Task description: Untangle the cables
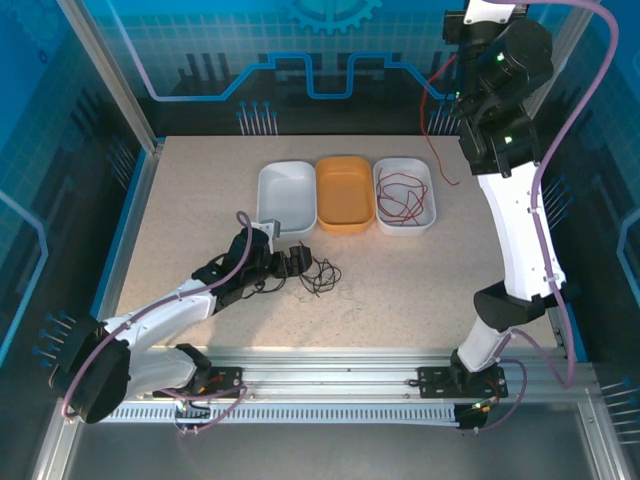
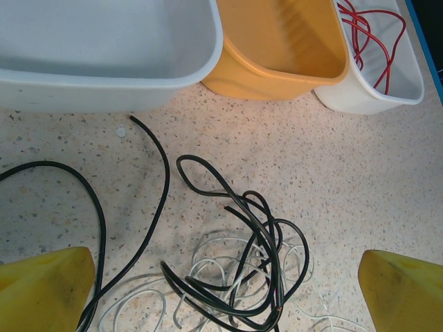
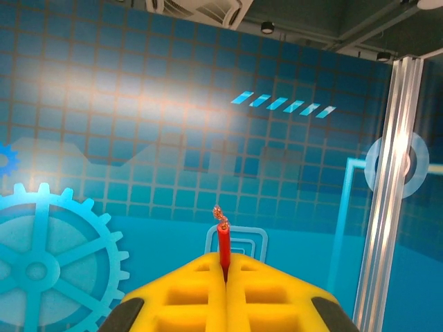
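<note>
A tangle of black cables [image 2: 259, 252] and pale whitish cables [image 2: 208, 266] lies on the speckled table, also seen from above as a dark knot [image 1: 322, 275]. A separate black cable [image 2: 97, 207] curves off to its left. My left gripper [image 2: 221, 304] hovers low over the tangle, open, with one yellow finger [image 2: 41, 290] on each side and nothing held. My right gripper [image 3: 225, 270] is raised high at the back right [image 1: 458, 45], shut on a red cable [image 3: 223, 242] whose bare copper tip pokes out. That red cable [image 1: 430, 120] hangs down toward the table.
Three trays stand in a row at the back: a white tray [image 1: 286, 195] with nothing in it, an orange tray [image 1: 345, 192], and a white tray [image 1: 428, 195] holding coiled red cable [image 1: 398, 198]. The trays' walls [image 2: 111, 76] rise just beyond the tangle.
</note>
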Motion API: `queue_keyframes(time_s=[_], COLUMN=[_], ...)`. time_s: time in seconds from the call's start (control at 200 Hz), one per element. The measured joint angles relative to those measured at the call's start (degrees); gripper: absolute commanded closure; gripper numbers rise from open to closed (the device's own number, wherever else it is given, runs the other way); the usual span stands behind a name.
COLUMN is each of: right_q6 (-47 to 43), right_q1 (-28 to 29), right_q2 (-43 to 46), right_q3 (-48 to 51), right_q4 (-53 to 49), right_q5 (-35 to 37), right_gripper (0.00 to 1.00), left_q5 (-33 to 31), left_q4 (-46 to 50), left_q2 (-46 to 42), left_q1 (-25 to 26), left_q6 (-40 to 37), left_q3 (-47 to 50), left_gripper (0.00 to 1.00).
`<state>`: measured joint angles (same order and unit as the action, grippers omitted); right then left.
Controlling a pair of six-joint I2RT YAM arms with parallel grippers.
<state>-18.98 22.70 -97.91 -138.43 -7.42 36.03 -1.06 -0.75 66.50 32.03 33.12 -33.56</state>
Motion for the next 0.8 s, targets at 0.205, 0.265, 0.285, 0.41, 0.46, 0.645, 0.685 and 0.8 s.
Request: queue_keyframes(time_s=[0.205, 0.265, 0.285, 0.41, 0.46, 0.645, 0.685, 0.8], right_q6=[-0.81, -1.03, -1.05, -1.44, -1.49, -1.49, -1.49, -1.51], right_q1=[0.17, 0.17, 0.17, 0.17, 0.17, 0.17, 0.17, 0.17], right_q2=[0.68, 0.72, 0.74, 0.74, 0.72, 0.5, 0.48, 0.37], right_q3=[0.66, 1.25, 1.51, 3.63, 4.52, 5.38, 5.38, 5.38], right_q4=[1.86, 2.25, 2.38, 2.8, 2.78, 2.78, 2.78, 2.84], right_q5=[0.61, 0.9, 1.01, 1.33, 1.49, 1.55, 1.57, 1.95], right_gripper=[1.0, 1.0, 1.0, 1.0, 1.0, 1.0, 1.0, 1.0], left_q5=[0.02, 0.0, 0.02, 0.02, 0.02, 0.0, 0.0, 0.0], left_q4=[0.0, 0.0, 0.0, 0.0, 0.0, 0.02, 0.02, 0.02], left_q2=[0.0, 0.0, 0.0, 0.0, 0.0, -0.07, -0.17, -0.55], left_q1=[0.0, 0.0, 0.0, 0.0, 0.0, 0.0, 0.0, 0.0], left_q6=[0.0, 0.0, 0.0, 0.0, 0.0, 0.0, 0.0, 0.0], left_q3=[0.0, 0.0, 0.0, 0.0, 0.0, 0.0, 0.0, 0.0], left_gripper=[0.01, 0.01, 0.01, 0.01, 0.01, 0.01, 0.01, 0.01])
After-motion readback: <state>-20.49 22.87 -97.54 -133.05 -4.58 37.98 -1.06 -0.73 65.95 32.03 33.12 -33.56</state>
